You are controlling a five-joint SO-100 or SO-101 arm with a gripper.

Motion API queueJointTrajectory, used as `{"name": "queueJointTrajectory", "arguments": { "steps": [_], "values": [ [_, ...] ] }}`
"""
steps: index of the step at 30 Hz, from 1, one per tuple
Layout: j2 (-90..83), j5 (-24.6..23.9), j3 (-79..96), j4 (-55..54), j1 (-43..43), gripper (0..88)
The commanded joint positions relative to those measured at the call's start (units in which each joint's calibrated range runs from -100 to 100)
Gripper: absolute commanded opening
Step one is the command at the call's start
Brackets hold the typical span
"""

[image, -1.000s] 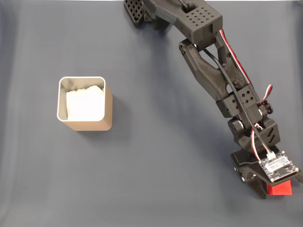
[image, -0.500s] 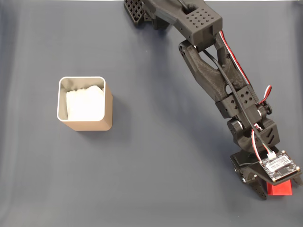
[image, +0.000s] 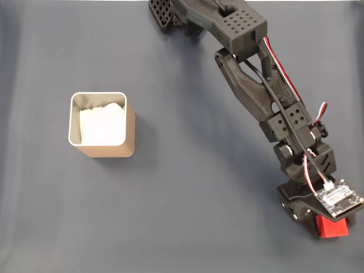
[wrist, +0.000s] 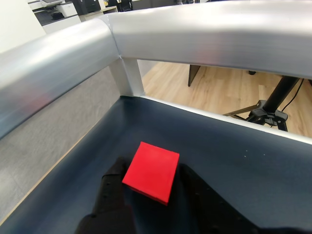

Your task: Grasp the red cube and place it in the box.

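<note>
Red cube (wrist: 151, 171) between pincer (wrist: 148, 187) jaws, box (image: 129, 132) white-lined

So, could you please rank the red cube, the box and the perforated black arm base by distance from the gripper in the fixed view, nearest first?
1. The red cube, between the fingers of the gripper at lower right.
2. The perforated black arm base, at the top edge, far up the arm.
3. The box, at left, roughly as far, perhaps slightly farther; too close to call.
</note>
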Motion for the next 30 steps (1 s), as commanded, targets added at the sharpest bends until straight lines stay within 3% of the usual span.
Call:
{"name": "queueJointTrajectory", "arguments": {
  "steps": [1,30],
  "values": [
    [-2.77,0.44,-0.5,2.52,-0.45,24.8],
    [-16.1,1.07,10.8,4.65,-1.51,14.4]
  ]
}}
